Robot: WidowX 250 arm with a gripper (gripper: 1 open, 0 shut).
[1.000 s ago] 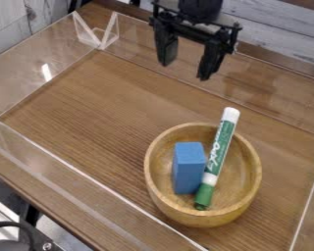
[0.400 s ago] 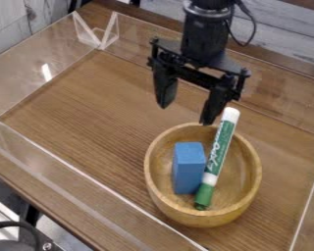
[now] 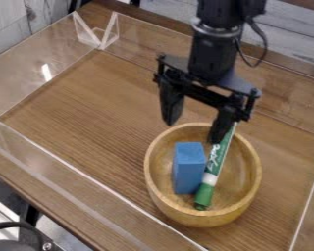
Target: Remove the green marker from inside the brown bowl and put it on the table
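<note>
The brown bowl [image 3: 163,183] sits on the table [image 3: 81,108] at the lower right. Inside it the green marker [image 3: 212,172] leans against the right side, its white end up by the far rim and its green cap end at the bowl's bottom. My gripper [image 3: 200,116] hangs just above the bowl's far rim, pointing straight down and open, with nothing between its fingers. The finger on the right of the view partly hides the marker's white end.
A blue block [image 3: 187,165] stands in the bowl to the left of the marker. Clear acrylic walls [image 3: 48,71] run along the table's edges. The arm comes down from the top of the view.
The gripper has moved from the table's far edge toward the camera and down, until it hangs over the bowl's far rim. It stayed open. Bowl, marker and block have not moved.
</note>
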